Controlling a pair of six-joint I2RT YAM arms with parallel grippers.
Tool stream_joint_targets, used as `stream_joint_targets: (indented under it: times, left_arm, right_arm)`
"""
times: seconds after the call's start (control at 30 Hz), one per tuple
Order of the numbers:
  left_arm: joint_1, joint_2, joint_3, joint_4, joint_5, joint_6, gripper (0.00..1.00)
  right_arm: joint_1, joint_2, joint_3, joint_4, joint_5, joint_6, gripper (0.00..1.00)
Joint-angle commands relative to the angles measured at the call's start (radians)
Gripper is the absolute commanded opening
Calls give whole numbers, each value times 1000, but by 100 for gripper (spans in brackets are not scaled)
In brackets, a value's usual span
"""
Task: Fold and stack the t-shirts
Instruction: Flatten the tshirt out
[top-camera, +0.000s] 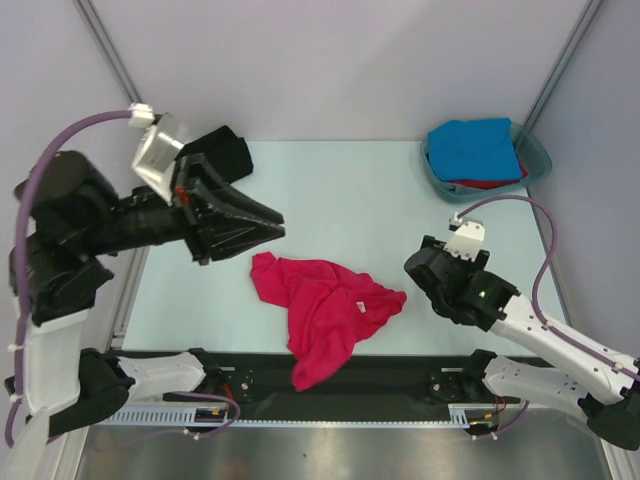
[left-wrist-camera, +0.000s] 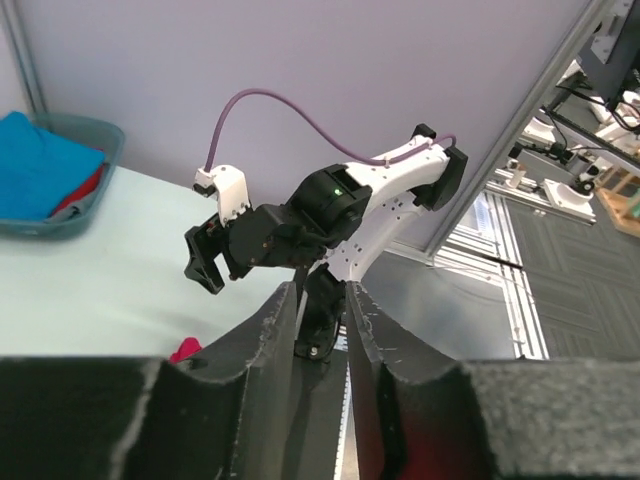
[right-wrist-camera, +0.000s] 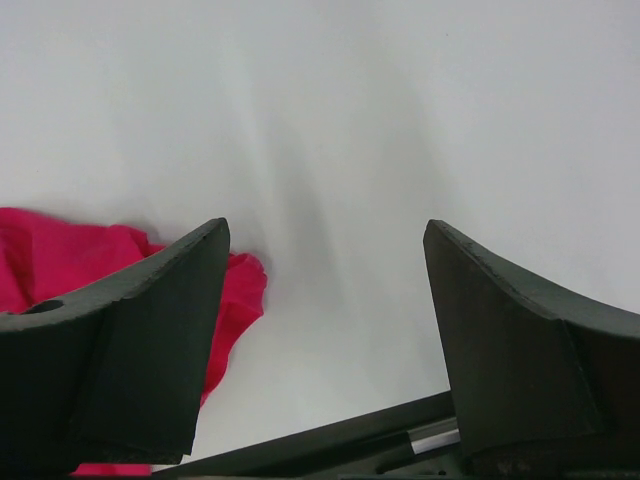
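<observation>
A crimson-pink t-shirt lies crumpled at the middle front of the table, its lower end hanging over the front edge; a small white label shows on it. My left gripper hangs raised above the shirt's back-left corner, its jaws a narrow gap apart with nothing between them. Only a scrap of the shirt shows below it. My right gripper hangs raised just right of the shirt, wide open and empty. The shirt's edge lies beside its left finger. A blue t-shirt lies on a red one in the tub.
The teal plastic tub stands at the back right corner, also seen in the left wrist view. A black rail runs along the table's front edge. Grey walls with metal posts close in the back and sides.
</observation>
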Motion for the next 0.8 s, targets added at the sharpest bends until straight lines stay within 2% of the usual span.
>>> stream_joint_targets:
  times: [0.0, 0.07, 0.1, 0.27, 0.4, 0.43, 0.53, 0.67, 0.77]
  left_arm:
    - [8, 17, 1, -82, -68, 33, 33]
    - [9, 29, -39, -90, -125, 40, 34]
    - [9, 35, -109, -78, -146, 35, 37]
    - [9, 47, -326, 29, -287, 11, 40]
    - [9, 23, -531, 101, -537, -54, 40]
    - [9, 2, -562, 111, -689, -75, 40]
    - [9, -64, -686, 158, -908, -157, 42]
    - [11, -140, -795, 200, -1083, -229, 45]
    - [12, -157, -819, 192, -1168, -243, 54]
  right_arm:
    - [-8, 24, -13, 80, 42, -27, 83]
    - [-17, 47, -20, 124, 1, -66, 84]
    - [-25, 56, -25, 182, -25, -132, 84]
    - [-57, 134, -25, 293, -253, -225, 84]
    - [-52, 181, -14, 370, -440, -258, 83]
    - [-49, 185, -8, 381, -514, -258, 83]
    - [-25, 191, -8, 414, -626, -240, 83]
    - [24, 201, -5, 482, -760, -220, 83]
    - [87, 254, 19, 507, -803, -214, 83]
